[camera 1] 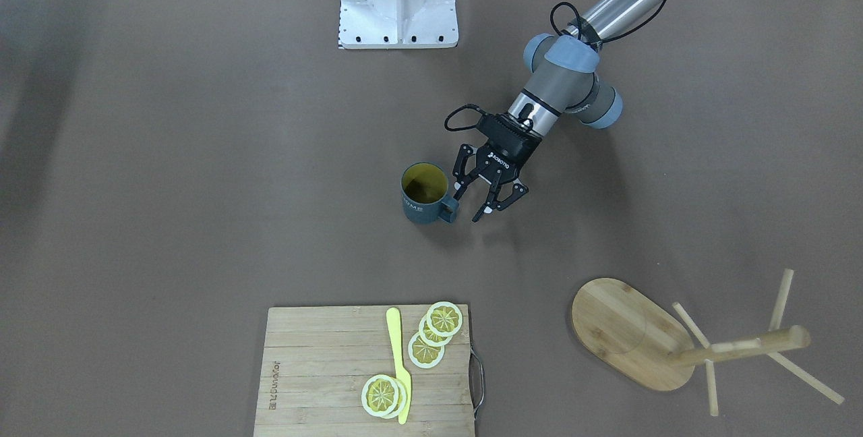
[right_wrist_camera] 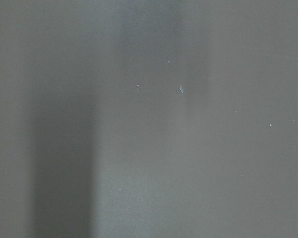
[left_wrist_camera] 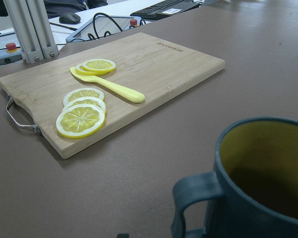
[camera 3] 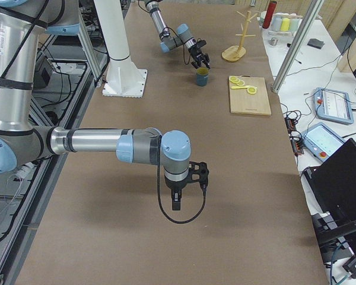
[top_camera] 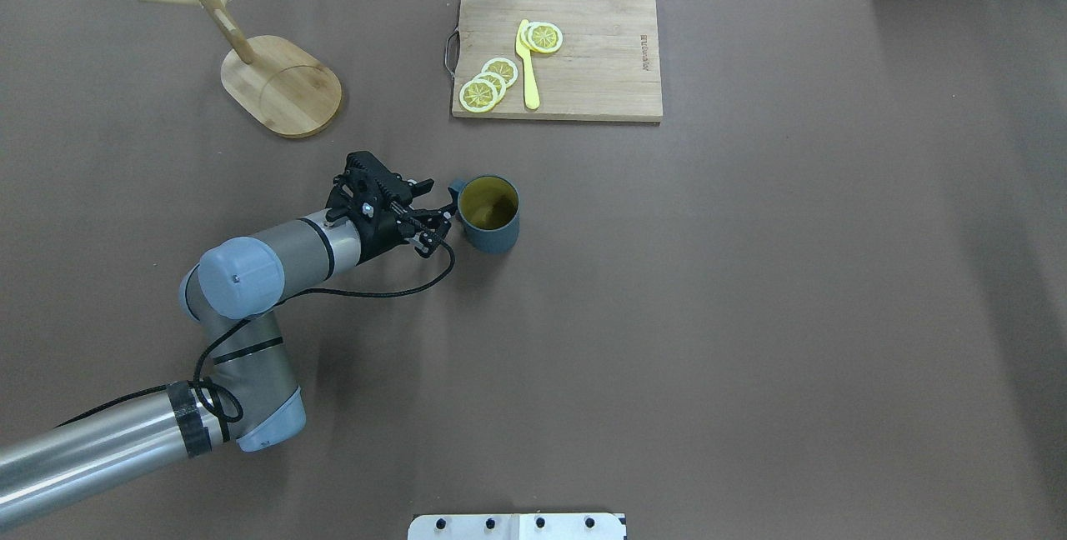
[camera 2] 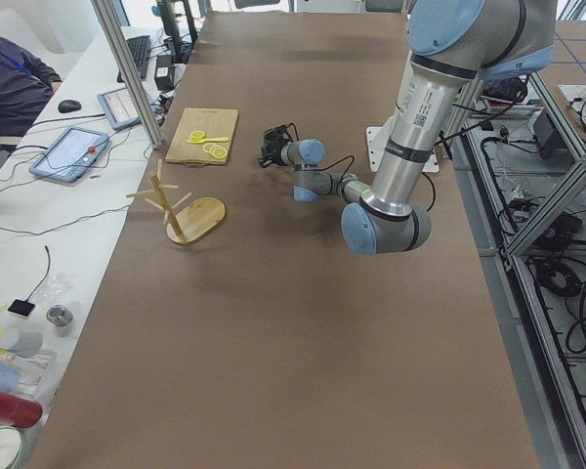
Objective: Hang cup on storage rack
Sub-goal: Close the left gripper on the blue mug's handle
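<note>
My left gripper (camera 1: 476,208) has its jaws apart, just beside the handle of the cup (camera 1: 419,208), which stands upright mid-table. The storage rack (camera 1: 620,329) stands toward the far left corner. I can't tell how the right gripper (camera 3: 177,199) is set.

Left arm (top_camera: 100,440): extended forward, with the forearm reaching out low over the bench (top_camera: 750,315). The left wrist (camera 1: 573,79) is bent so that the left tool (camera 1: 470,209) slants diagonally downward. Its jaws stand spread apart, and both fingers (camera 1: 461,181) are visible. A black cable (top_camera: 375,292) loops from the tool body back to the forearm.

Right arm (camera 3: 89,141): forearm held level and stretched out from the base. The wrist is turned so that the right tool (camera 3: 188,185) points downward above the bench. The jaw state of this tool cannot be judged.
</note>
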`<state>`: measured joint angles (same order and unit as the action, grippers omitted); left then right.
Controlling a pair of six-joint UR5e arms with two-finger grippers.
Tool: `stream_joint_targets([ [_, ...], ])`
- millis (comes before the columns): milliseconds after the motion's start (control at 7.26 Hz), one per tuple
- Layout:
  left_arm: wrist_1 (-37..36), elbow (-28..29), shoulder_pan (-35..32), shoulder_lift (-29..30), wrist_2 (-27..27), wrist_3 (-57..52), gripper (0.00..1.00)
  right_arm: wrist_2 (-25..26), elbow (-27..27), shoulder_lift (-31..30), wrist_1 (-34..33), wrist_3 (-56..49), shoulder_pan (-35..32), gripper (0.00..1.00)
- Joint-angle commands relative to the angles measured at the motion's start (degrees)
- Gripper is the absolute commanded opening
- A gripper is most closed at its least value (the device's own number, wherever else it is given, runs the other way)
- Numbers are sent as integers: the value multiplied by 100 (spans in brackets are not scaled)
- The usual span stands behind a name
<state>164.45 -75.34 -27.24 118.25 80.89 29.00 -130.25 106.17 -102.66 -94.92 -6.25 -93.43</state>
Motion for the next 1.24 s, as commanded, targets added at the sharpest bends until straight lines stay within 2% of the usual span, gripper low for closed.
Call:
stream_joint_targets([
  [0,-10,37,0,40,6,0,56,9,0,0,0,1,0,100],
  [276,-27,80,0,128,6,0,55,0,0,0,0,1,0,100],
  [689,-27,142,0,137,15,0,38,0,0,0,0,1,0,100],
  [1102,-27,142,0,234,15,9,36,9,0,0,0,1,0,100],
])
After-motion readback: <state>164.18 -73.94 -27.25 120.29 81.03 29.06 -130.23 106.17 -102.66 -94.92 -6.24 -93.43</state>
